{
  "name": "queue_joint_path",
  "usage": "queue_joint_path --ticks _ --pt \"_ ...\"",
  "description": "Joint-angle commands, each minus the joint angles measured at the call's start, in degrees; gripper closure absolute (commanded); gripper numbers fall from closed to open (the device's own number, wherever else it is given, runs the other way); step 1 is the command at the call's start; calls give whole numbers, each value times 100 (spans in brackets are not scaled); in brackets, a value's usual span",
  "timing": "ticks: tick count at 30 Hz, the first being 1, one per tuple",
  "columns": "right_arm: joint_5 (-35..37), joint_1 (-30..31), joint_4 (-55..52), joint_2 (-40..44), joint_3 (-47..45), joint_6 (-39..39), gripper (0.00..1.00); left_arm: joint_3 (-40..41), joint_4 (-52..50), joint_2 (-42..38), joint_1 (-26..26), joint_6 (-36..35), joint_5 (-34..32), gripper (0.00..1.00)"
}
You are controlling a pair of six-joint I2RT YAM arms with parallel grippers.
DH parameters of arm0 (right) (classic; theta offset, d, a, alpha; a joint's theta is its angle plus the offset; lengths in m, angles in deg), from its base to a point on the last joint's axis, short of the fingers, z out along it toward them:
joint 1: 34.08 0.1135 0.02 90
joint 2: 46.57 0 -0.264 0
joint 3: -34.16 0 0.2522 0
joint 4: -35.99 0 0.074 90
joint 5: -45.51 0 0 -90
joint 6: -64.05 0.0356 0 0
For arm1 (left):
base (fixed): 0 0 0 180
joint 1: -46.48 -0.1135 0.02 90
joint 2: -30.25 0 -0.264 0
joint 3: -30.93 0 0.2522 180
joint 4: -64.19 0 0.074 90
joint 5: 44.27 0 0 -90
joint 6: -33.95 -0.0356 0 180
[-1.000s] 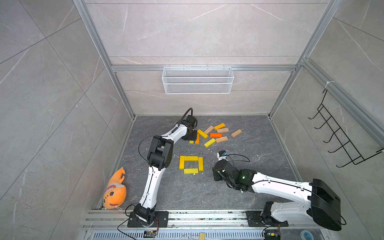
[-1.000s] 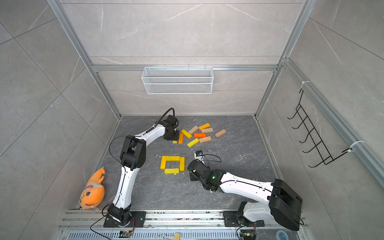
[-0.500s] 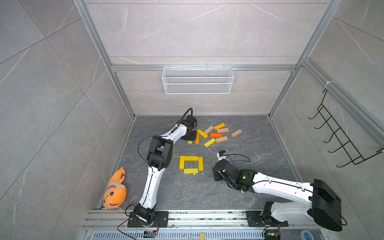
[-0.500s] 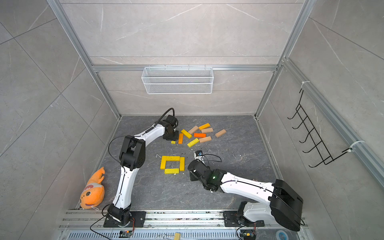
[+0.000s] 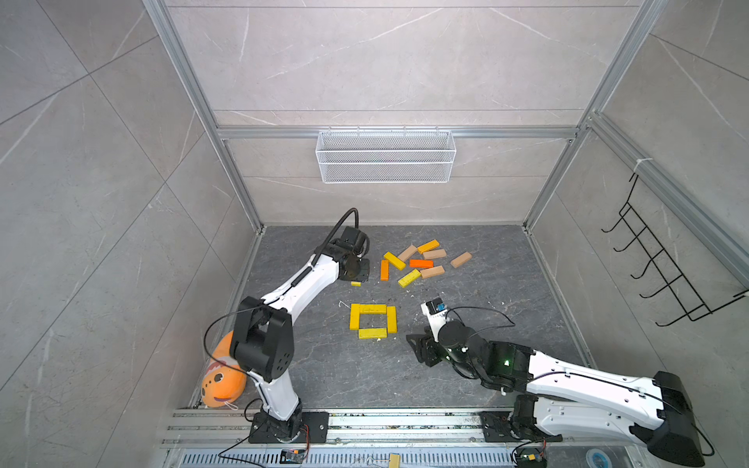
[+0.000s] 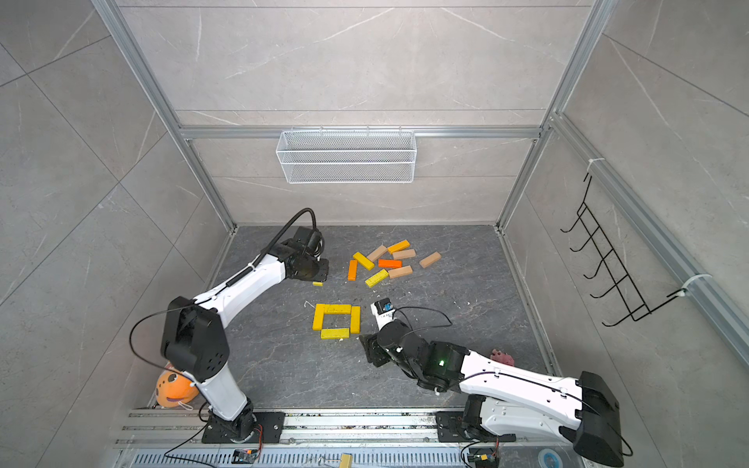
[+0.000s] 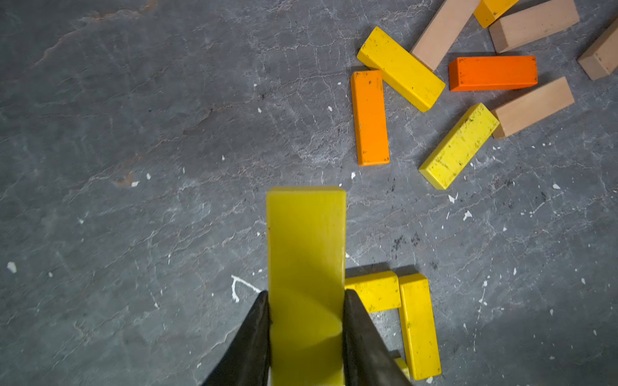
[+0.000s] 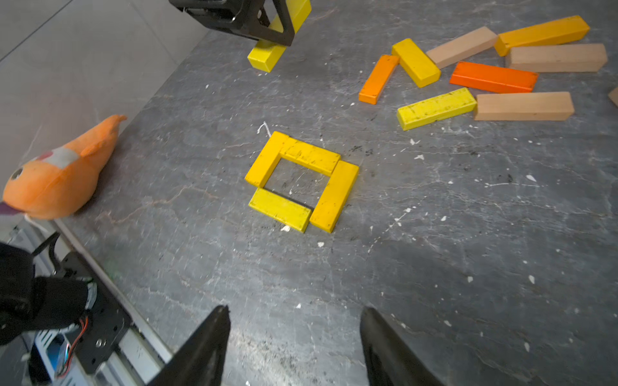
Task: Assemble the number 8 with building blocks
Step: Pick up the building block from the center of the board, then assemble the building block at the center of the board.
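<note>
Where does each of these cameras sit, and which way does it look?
Top views: high up, looking down at the floor; both arms show.
Left wrist: on the left arm, looking down past the left hand, shut on a yellow block.
Right wrist: on the right arm, looking low across the floor past the open right hand.
Shared: all see the yellow square and loose blocks.

Lab robot cell: grey tiled walls [image 5: 364, 60], aluminium frame [image 5: 397, 133], slate floor [image 5: 486, 291], base rail [image 5: 405, 423] (wire basket [image 5: 385, 162], hook rack [image 5: 664, 267] mounted).
</note>
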Motion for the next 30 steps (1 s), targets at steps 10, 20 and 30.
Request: queue_joint_path --ticks 10,20,30 --pt "1053 1507 -693 -154 166 -155 1 2392 -654 -2592 1402 1670 -977 70" --pt "1288 1863 -262 145 -41 -362 1 3578 -520 -3045 2242 2902 -1058 71" --pt "1143 1871 -49 1132 -406 -842 1 4164 162 -2750 2249 3081 -722 71"
